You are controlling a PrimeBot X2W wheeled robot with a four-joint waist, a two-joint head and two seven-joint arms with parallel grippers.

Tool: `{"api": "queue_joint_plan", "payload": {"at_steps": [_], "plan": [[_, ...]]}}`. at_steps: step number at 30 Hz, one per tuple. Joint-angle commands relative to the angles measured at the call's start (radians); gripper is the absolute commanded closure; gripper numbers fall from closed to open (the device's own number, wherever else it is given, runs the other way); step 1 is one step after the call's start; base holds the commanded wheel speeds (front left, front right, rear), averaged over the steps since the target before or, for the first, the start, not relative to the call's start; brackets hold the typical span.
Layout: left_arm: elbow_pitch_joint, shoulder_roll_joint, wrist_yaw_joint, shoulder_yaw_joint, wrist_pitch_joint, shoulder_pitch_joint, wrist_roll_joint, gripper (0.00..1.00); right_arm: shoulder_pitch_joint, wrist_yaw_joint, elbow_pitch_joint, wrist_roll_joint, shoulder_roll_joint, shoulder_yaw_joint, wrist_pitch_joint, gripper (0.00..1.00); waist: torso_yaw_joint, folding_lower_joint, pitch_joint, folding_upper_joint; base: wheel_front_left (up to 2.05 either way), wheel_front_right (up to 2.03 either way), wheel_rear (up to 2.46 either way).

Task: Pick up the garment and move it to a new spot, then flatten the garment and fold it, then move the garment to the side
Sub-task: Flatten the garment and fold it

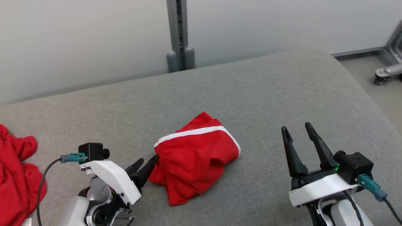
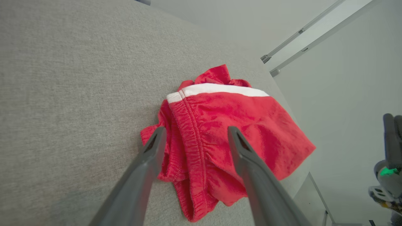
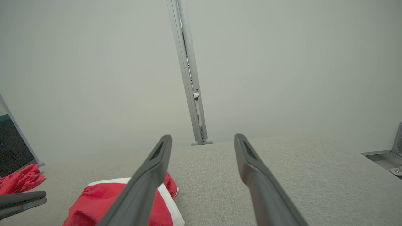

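Note:
The garment (image 1: 196, 160) is a pair of red shorts with a white stripe, lying folded in a compact heap in the middle of the grey padded table (image 1: 251, 94). My left gripper (image 1: 147, 160) is open at its left edge, its fingertips not touching the cloth. In the left wrist view the fingers (image 2: 150, 157) straddle the gathered waistband of the garment (image 2: 251, 119). My right gripper (image 1: 296, 127) stands open at the lower right, well apart from the shorts, with nothing between its fingers. The right wrist view has the garment (image 3: 100, 201) low on its left, behind one finger.
A second red cloth (image 1: 15, 175) lies crumpled at the table's left edge. A grey post (image 1: 179, 34) rises behind the table against the pale wall. A wheeled metal base (image 1: 384, 73) stands on the floor at the far right. Bare table surrounds the shorts.

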Motion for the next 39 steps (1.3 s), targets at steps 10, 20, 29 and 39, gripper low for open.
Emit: {"api": "queue_joint_plan", "payload": {"at_steps": [10,20,29,39], "plan": [[0.197,0.061,-0.006,0.020,0.169,-0.160,-0.225,0.00,-0.028,0.002,-0.017,-0.017,0.008,0.002,-0.005,0.00,-0.116,-0.0001,0.078,0.0000,0.00,0.00,0.00],[0.227,0.057,-0.006,-0.020,0.157,-0.210,-0.320,0.27,-0.034,0.002,-0.019,-0.022,0.012,-0.003,-0.005,0.00,-0.129,-0.0001,0.094,0.0000,0.00,0.00,0.00],[0.123,0.082,-0.006,-0.106,0.085,-0.204,-0.344,1.00,-0.023,0.001,-0.009,-0.022,0.013,-0.008,-0.005,0.00,-0.070,-0.0001,0.073,0.0000,0.00,0.00,0.00],[-0.203,0.200,-0.005,-0.268,0.023,-0.090,-0.311,1.00,-0.011,0.001,-0.005,-0.020,0.013,-0.034,-0.005,0.00,0.031,-0.0001,0.048,0.0000,0.00,0.00,0.00]]}}
